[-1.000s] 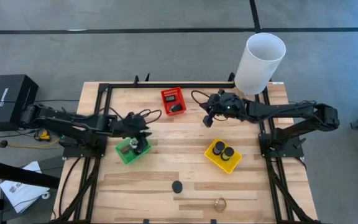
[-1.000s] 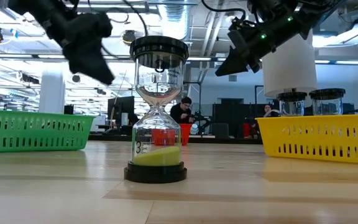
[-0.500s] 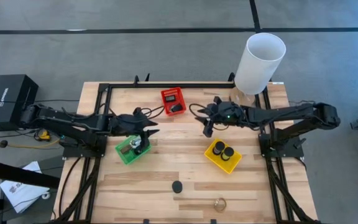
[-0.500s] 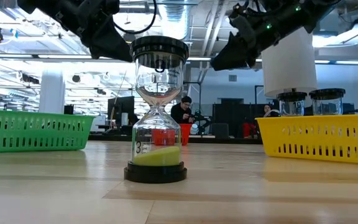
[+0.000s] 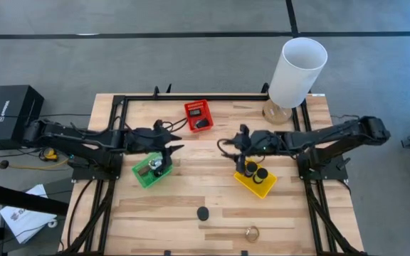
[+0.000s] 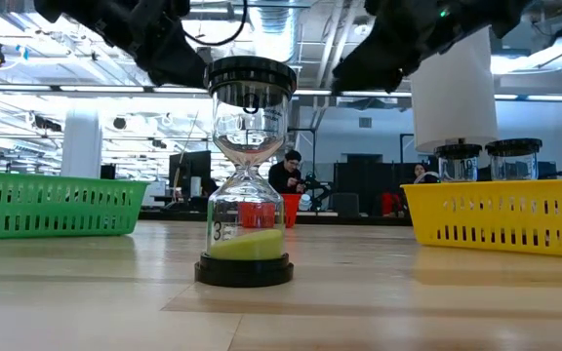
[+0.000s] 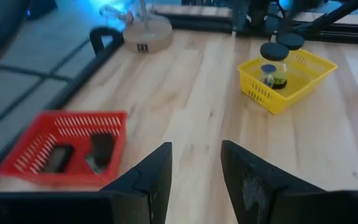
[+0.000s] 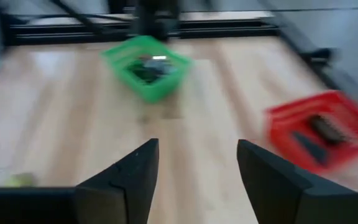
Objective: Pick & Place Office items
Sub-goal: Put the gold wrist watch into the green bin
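Sorting mostly done: items sit in the red basket (image 5: 197,114), green basket (image 5: 142,175) and yellow basket (image 5: 255,183); hourglass (image 5: 203,212) and gold round piece (image 5: 252,232) remain near the table's front edge; left gripper (image 7: 194,168) and right gripper (image 8: 196,163) both apart, empty.

The hourglass (image 6: 248,175) on the desk bears a "3" on its lower glass bulb. The black box (image 5: 9,112) beside the desk carries white lettering, too small to read.
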